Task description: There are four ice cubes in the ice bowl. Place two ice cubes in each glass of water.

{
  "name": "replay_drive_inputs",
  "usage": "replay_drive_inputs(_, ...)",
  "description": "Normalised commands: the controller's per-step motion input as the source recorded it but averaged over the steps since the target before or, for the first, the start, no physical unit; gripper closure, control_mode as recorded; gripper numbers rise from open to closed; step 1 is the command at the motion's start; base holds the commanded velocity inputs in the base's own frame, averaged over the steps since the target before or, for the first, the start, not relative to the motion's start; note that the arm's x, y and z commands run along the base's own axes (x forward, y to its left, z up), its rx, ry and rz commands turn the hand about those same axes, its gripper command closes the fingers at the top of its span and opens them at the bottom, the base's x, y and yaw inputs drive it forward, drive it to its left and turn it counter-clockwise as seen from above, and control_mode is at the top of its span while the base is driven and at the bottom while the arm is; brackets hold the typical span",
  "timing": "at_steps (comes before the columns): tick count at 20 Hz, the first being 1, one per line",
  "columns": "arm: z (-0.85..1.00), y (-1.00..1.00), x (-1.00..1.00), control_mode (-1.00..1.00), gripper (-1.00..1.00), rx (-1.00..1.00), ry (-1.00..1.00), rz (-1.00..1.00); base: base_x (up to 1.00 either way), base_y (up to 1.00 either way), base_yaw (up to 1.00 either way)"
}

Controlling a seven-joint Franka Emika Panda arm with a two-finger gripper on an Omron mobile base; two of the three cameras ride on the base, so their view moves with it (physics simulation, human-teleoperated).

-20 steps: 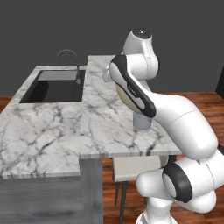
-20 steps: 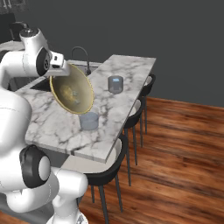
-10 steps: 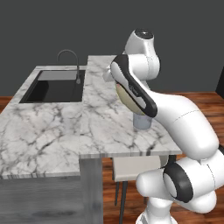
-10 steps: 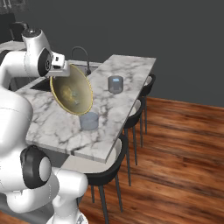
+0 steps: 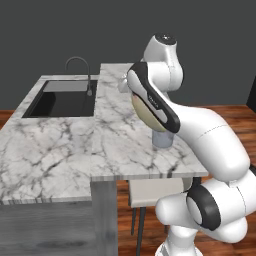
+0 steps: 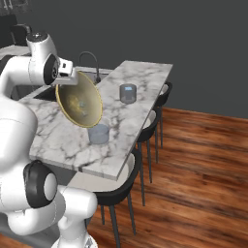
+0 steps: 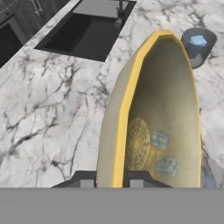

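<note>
My gripper (image 7: 111,179) is shut on the rim of the yellowish-tan ice bowl (image 7: 164,109), which is held up off the counter and tipped steeply on edge. Two pale ice cubes (image 7: 160,139) (image 7: 168,166) rest low inside it. In the right base view the ice bowl (image 6: 80,99) hangs just above the near glass of water (image 6: 98,134), with the gripper (image 6: 68,81) at its upper rim. The far glass of water (image 7: 199,46) stands further along the counter with two ice cubes (image 7: 199,40) floating in it. From the left base view the arm hides most of the bowl (image 5: 145,114) and part of the near glass (image 5: 162,140).
A black sink (image 5: 65,97) with a curved faucet (image 5: 80,70) is set in the marble counter (image 5: 60,150) to the left. Dark stools (image 6: 150,126) line the counter's right edge, above the wooden floor (image 6: 193,169).
</note>
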Motion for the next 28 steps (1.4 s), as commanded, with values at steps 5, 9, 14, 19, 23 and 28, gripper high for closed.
replay_drive_inputs(5, 0.07, 0.0, 0.02, -1.0, 1.0, 0.02, 0.0, 0.03, 0.0, 0.0, 0.0)
replay_drive_inputs(9, 0.09, 0.0, 0.0, -1.0, 1.0, 0.02, 0.0, 0.04, 0.0, 0.0, 0.0)
replay_drive_inputs(14, 0.02, -0.06, 0.0, -1.0, 1.0, 0.01, 0.0, 0.04, 0.0, 0.0, 0.0)
replay_drive_inputs(19, 0.01, -0.15, 0.0, -1.0, 1.0, 0.01, 0.0, 0.03, 0.0, 0.0, 0.0)
replay_drive_inputs(23, 0.02, -0.14, 0.0, -1.0, 1.0, 0.02, 0.0, 0.01, 0.0, 0.0, 0.0)
replay_drive_inputs(28, 0.09, -0.02, 0.0, -1.0, 1.0, 0.04, 0.0, 0.0, 0.0, 0.0, 0.0)
